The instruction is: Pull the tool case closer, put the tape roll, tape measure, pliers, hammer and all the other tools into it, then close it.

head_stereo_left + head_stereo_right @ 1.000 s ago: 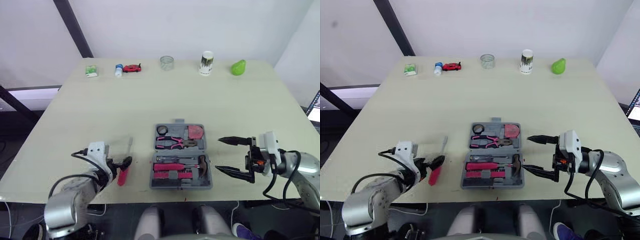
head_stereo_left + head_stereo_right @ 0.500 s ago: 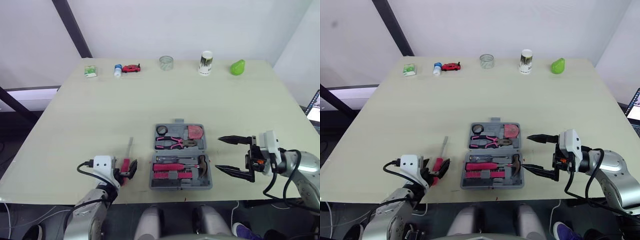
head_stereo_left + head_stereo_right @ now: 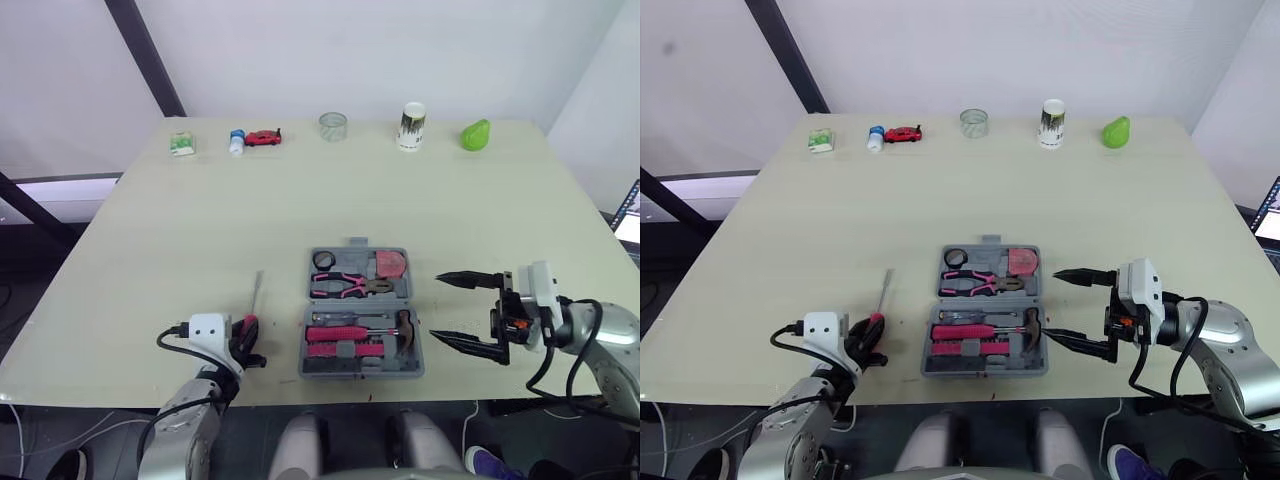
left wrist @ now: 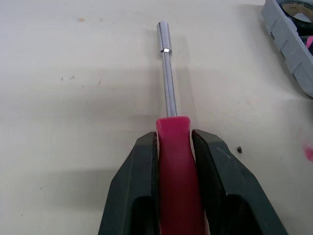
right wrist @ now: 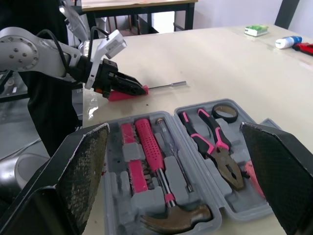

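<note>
Screwdriver (image 4: 168, 93) with the pink handle is pinched tight in the left gripper (image 4: 174, 142), shaft pointing to 12 o'clock over the table (image 3: 200, 230). Tool case (image 3: 359, 368) sits open at its 3 o'clock, near the table's front edge, with pliers (image 3: 345, 287) and hammer (image 3: 400, 330) inside. Right gripper (image 3: 436, 307) hovers at the case's 3 o'clock, fingers spread wide, empty.

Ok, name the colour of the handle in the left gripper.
Pink-red plastic screwdriver handle, best in the left wrist view.

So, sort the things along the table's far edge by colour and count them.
Green: 2, packet and pear
Red: 1, toy car
White: 2, blue-capped bottle and cup
Clear: 1, glass
Total: 6
</note>
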